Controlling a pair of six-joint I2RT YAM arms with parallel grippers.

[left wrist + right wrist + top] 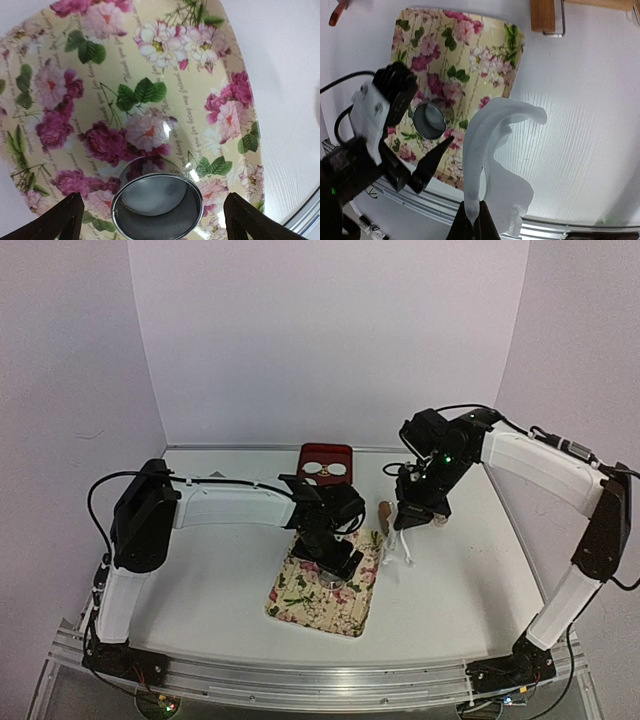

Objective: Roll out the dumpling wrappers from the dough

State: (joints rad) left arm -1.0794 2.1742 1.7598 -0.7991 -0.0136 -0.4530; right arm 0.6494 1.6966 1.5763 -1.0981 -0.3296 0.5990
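Evidently the dough (490, 145) (soft, tearable; pinch its edge) dangles from the closed right hand (471, 220); left hand (155, 220) gapes empty.

Robotics lab: plain white backdrop walls (330, 340), aluminium frame rail (300, 677).

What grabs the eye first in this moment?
A ragged white sheet of dough dangles from the right gripper, its jaws pinched shut on the edge, just off the right side of the floral mat. On that mat a metal ring stands between the wide-open jaws of the left gripper. At the back, a red tray holds what look like two dumpling wrappers.
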